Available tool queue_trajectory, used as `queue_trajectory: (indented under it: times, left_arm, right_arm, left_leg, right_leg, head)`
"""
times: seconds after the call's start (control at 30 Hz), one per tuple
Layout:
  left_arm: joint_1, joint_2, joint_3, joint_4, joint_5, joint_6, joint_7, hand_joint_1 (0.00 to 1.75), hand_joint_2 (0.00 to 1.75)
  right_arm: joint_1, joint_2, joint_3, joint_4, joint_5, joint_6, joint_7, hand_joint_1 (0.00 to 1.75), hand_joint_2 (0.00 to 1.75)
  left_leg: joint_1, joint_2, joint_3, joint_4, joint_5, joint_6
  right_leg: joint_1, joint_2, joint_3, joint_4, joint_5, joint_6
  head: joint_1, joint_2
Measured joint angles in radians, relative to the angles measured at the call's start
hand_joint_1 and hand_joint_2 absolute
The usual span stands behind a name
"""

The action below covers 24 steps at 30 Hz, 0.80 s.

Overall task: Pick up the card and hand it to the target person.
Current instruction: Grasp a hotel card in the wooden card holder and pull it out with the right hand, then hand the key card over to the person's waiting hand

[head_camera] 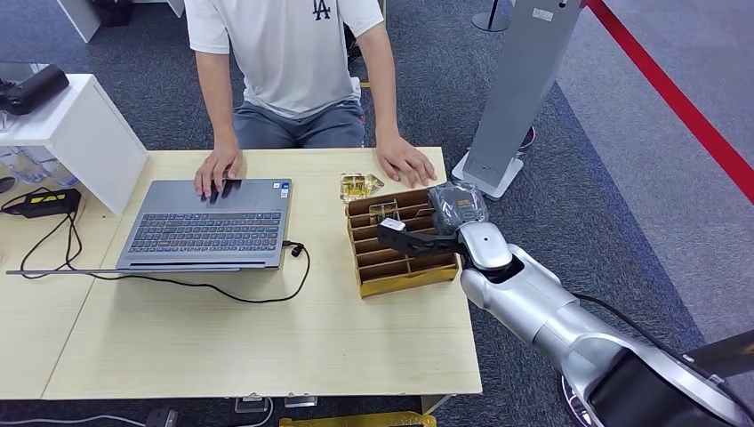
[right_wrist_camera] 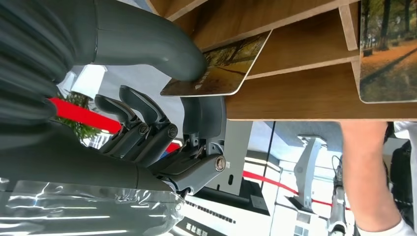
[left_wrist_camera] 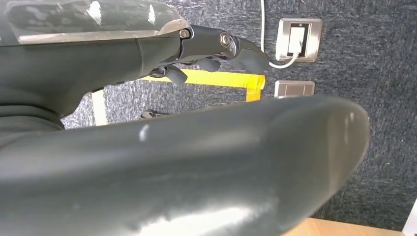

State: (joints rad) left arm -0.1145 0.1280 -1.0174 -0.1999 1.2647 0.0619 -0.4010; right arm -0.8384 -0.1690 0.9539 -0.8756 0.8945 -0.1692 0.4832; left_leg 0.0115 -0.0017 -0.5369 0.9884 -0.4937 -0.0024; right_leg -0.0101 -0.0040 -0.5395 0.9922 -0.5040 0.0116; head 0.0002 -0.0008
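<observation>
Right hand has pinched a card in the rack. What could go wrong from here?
1. The right hand pinches only the card's corner, so it may slip out.
2. The card is still partly in the wooden rack; pulling askew could drag the rack.
3. The person's hand rests close behind the rack.

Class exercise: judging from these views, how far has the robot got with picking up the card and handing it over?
Done: the right hand has reached the wooden card rack. In hand: its thumb and a finger pinch a card that sits partly in a slot. Left: lifting it free and passing it to the person seated across the table.
</observation>
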Motion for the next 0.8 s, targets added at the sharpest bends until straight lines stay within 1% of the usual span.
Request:
queue_trajectory:
  times: [0.1,0.27,0.4,0.5,0.57,0.67,0.7,0.73,0.8]
  left_arm:
    - [0.005,0.0,0.0,0.0,0.007,0.001,-0.001,0.0,0.0]
    - [0.014,0.0,0.0,0.0,0.018,0.007,-0.004,0.0,0.0]
    - [0.017,0.0,0.0,0.0,0.022,0.009,-0.003,0.0,0.0]
    - [0.017,0.0,0.0,0.0,0.021,0.008,-0.003,0.0,0.0]
    - [0.017,0.0,0.0,0.0,0.02,0.008,-0.003,0.0,0.0]
    - [0.017,0.0,0.0,0.0,0.019,0.008,-0.003,0.0,0.0]
    - [0.017,0.0,0.0,0.0,0.017,0.007,-0.003,0.0,0.0]
    - [0.016,-0.001,0.0,0.0,0.015,0.007,-0.002,0.0,0.0]
    - [0.013,-0.002,0.0,0.0,0.01,0.006,0.001,0.0,0.0]
  right_arm:
    - [-0.001,-0.012,-0.002,-0.054,0.002,0.013,0.035,1.75,1.75]
    - [-0.001,-0.048,-0.02,-0.225,0.055,0.017,0.097,1.75,1.75]
    - [0.022,-0.07,-0.052,-0.37,0.149,-0.045,0.098,1.75,1.75]
    - [0.058,-0.079,-0.076,-0.45,0.213,-0.114,0.081,1.75,1.75]
    - [0.075,-0.082,-0.084,-0.474,0.233,-0.148,0.072,1.75,1.75]
    - [0.078,-0.082,-0.086,-0.479,0.238,-0.157,0.07,1.75,1.75]
    - [0.094,-0.083,-0.095,-0.488,0.254,-0.194,0.058,1.75,1.75]
    - [0.118,-0.084,-0.108,-0.497,0.273,-0.236,0.04,1.53,1.75]
    - [0.17,-0.086,-0.137,-0.512,0.308,-0.315,0.003,1.01,1.75]
  left_leg:
    - [0.0,0.0,0.0,0.0,0.0,0.0]
    - [0.0,0.0,0.0,0.0,0.0,0.0]
    - [0.0,0.0,0.0,0.0,0.0,0.0]
    - [0.0,0.0,0.0,0.0,0.0,0.0]
    - [0.0,0.0,0.0,0.0,0.0,0.0]
    - [0.0,0.0,0.0,0.0,0.0,0.0]
    - [0.0,0.0,0.0,0.0,0.0,0.0]
    - [0.0,0.0,0.0,0.0,0.0,0.0]
    - [0.0,0.0,0.0,0.0,0.0,0.0]
  right_leg:
    - [0.0,0.0,0.0,0.0,0.0,0.0]
    - [0.0,0.0,-0.001,0.0,0.0,0.0]
    - [0.0,0.0,-0.001,0.0,0.0,0.0]
    - [0.0,0.0,0.0,0.0,0.0,0.0]
    - [0.0,0.0,0.0,0.0,0.0,0.0]
    - [0.0,0.0,0.0,0.0,0.0,0.0]
    - [0.0,0.0,0.0,0.0,0.0,0.0]
    - [0.0,0.0,0.0,0.0,0.0,0.0]
    - [0.0,0.0,0.0,0.0,0.0,0.0]
  head:
    - [0.0,0.0]
    - [0.0,0.0]
    - [-0.001,0.0]
    - [-0.001,0.0]
    - [-0.001,0.0]
    - [-0.001,0.0]
    - [0.0,0.0]
    - [0.0,0.0]
    - [0.001,0.0]
